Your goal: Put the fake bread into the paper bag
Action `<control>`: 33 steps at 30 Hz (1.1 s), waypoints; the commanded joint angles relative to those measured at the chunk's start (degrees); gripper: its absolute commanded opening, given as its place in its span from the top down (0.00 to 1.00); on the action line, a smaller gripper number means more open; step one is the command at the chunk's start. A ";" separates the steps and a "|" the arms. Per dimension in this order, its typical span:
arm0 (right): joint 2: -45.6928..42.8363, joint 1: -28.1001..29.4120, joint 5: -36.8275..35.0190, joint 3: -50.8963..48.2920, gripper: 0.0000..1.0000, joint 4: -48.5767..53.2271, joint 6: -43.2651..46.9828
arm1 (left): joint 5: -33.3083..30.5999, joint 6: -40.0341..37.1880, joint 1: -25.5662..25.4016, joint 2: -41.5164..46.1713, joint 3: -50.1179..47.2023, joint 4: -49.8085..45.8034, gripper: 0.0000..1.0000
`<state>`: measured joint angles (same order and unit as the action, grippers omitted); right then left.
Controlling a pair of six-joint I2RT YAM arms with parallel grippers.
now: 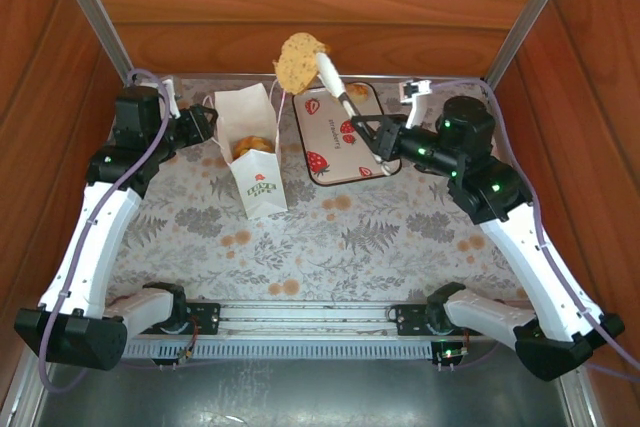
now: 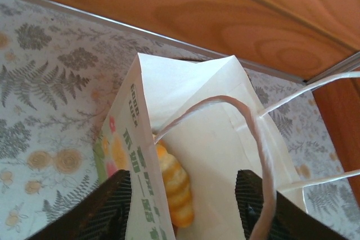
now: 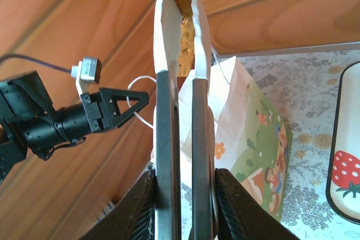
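Overhead, item by item.

- Enclosure: wooden walls [image 1: 330, 7] on three sides. The table is covered by a floral cloth [image 1: 350, 247].
- Open room: a broad bare stretch of cloth between the arm bases and the items. There is only a narrow gap between bag and tray.
- Paper bag [image 1: 258, 162]: upright at the far left of the cloth, mouth open, green logo facing the bases. It stands close to the back wall.
- Strawberry-print tray [image 1: 372, 117]: flat, just right of the bag. A small golden piece [image 1: 357, 90] sits at its far rim, too small to identify.
- Right gripper [image 1: 322, 63]: raised high near the back wall, clamped on tongs that hold a toast slice [image 1: 298, 61]. The slice hangs in the air above the gap between bag and tray.
- Left gripper [image 1: 207, 124]: at the bag's left side, close to the left wall.

Wrist views add:
- Left wrist: its dark fingers [image 2: 112, 209] are spread wide, with the bag's printed side wall between them. I cannot tell whether they touch it. A croissant [image 2: 175, 186] lies inside the bag, and the cord handles [image 2: 253, 133] arch over the mouth.
- Right wrist: the toast is seen edge-on, pinched between the two long arms of the tongs. The bag's printed side is below it.
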<state>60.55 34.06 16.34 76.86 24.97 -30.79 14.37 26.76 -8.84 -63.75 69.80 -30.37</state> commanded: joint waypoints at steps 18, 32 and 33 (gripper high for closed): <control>18.20 19.79 -24.55 13.01 0.71 5.94 12.18 | -2.81 -2.35 0.67 2.30 -1.48 0.94 0.86; 22.94 22.10 -28.46 12.78 0.71 8.24 13.87 | -4.97 -2.24 1.13 4.52 -4.04 0.48 0.87; 23.10 22.18 -28.53 12.70 0.71 8.33 14.06 | -4.96 -2.20 1.17 4.58 -4.06 0.40 0.87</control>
<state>83.31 55.53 -10.24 88.16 34.22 -18.26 10.26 25.23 -8.19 -60.16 66.32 -29.67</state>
